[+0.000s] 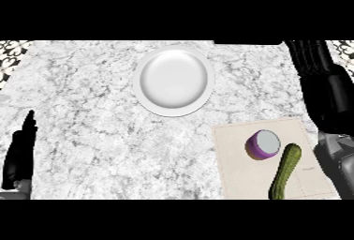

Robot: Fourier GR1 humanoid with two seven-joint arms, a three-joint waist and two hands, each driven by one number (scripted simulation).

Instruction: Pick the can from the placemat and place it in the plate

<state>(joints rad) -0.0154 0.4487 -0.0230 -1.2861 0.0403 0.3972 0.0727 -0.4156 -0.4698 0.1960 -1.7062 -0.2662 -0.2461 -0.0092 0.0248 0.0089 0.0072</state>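
- Can [264, 144] stands untouched on the placemat [239, 161] at five o'clock, so our right hand [319, 70] hangs above with fingers straight and empty.
- Plate [173, 81] waits at twelve; our left hand [19, 150] rests at eight, fingers straight.

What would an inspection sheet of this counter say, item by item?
Surface: white-grey marbled stone counter.
Job's things: purple can with pale lid on the beige rectangular placemat; white round plate holds nothing.
Clutter: long green cucumber lying on the placemat beside the can.
Robot hands: left robot hand open at left edge; right robot hand open, raised along right edge, apart from the can.
Cables: nothing seen.
Surroundings: black-and-white patterned surface at the upper corners.
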